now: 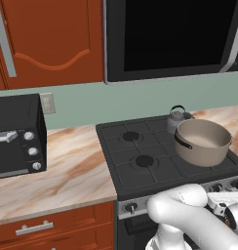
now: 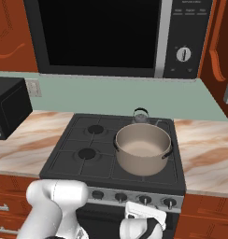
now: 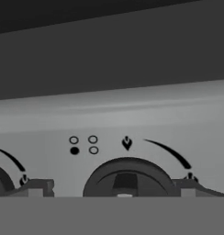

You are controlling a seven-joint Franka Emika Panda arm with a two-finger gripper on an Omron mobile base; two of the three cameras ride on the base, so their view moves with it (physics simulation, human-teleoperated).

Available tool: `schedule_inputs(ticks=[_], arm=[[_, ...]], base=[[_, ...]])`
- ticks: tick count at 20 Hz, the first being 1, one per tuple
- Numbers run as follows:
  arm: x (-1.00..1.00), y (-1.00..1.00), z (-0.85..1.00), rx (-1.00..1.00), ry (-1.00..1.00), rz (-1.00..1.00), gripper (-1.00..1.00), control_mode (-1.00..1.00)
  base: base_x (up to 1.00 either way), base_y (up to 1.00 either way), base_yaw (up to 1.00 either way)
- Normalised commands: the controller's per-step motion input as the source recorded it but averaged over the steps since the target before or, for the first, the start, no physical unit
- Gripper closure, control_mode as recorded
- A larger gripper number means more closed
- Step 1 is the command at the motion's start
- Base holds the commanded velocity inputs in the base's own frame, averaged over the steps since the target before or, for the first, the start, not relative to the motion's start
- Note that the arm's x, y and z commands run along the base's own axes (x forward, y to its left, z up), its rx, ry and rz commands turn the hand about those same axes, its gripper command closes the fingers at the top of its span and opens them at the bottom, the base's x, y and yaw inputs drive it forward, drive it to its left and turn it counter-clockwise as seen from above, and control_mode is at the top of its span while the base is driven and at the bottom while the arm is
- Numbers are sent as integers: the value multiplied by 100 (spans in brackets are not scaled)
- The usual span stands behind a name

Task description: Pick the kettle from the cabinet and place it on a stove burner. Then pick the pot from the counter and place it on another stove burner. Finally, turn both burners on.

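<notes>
Though pot [image 2: 143,148] half hides kettle [image 2: 140,115], I see claw [image 3: 112,189] spread wide, knob [image 3: 126,180] cut off at frame bottom.

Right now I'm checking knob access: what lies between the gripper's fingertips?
In the hand view, a black stove knob sits between the open gripper's fingertips, on the silver front panel.

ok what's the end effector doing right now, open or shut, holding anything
end effector: open, holding nothing; its fingertips stand either side of a stove knob on the silver front panel, not closed on it.
</notes>
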Motion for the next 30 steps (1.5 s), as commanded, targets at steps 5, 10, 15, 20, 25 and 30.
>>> schedule_inputs(ticks=[5,10,15,20,25,30], arm=[[13,0,0,0,-1,0,100,-100],[8,0,0,0,-3,0,100,-100],[1,0,9,-3,-8,0,100,-100],[0,-2,6,-15,-1,5,100,-100],[0,-5,2,-25,4,8,100,-100],[-3,-3,1,-27,5,7,100,-100]], base=[[0,0,0],[0,0,0],[0,0,0],[0,0,0],[0,0,0],[0,0,0]])
